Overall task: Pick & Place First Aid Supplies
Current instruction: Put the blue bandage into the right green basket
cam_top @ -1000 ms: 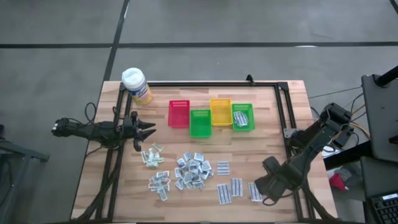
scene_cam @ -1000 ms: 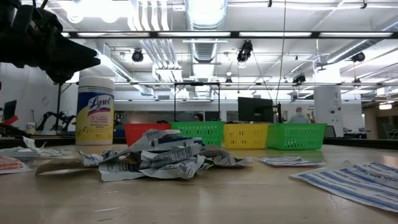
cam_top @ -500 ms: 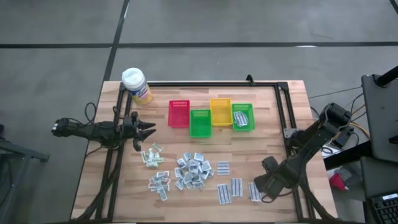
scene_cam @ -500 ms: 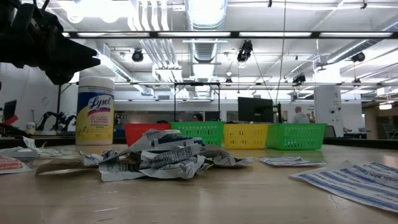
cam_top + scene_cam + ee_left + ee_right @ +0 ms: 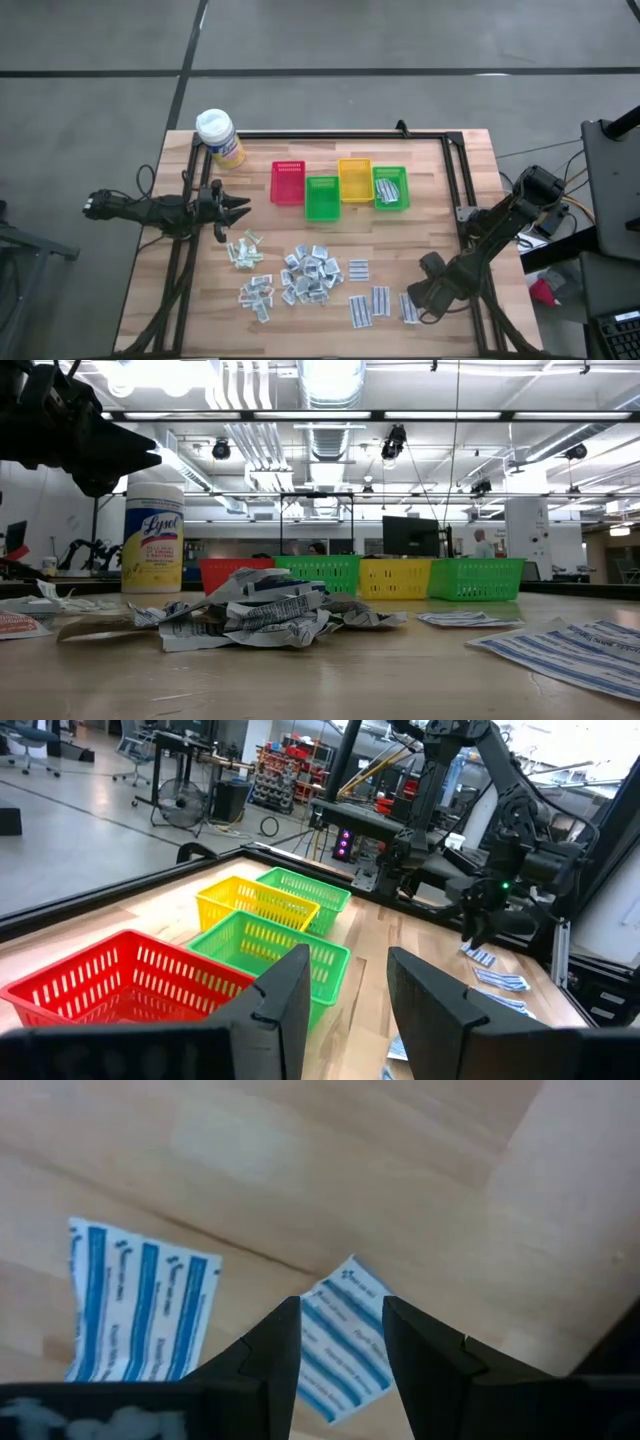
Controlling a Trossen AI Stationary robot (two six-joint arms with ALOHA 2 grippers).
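Item 1: yellow wipes canister [image 5: 153, 538] with white cap, standing on the tabletop [image 5: 400, 670]; label reads "Lysol" in white letters on blue, with smaller lines beneath too fine to read.

Item 2: white packets with blue stripes [image 5: 140, 1305]; small blue print along the stripes, not legible.

No other readable text, numbers or signs.

Overhead, table-level, two wrist views (close)

Both arms are matte black with jointed segments. The left gripper [image 5: 340, 1010] has two flat, angular dark fingers [image 5: 285, 1005]. Black cables loop beside the right arm [image 5: 500, 235].
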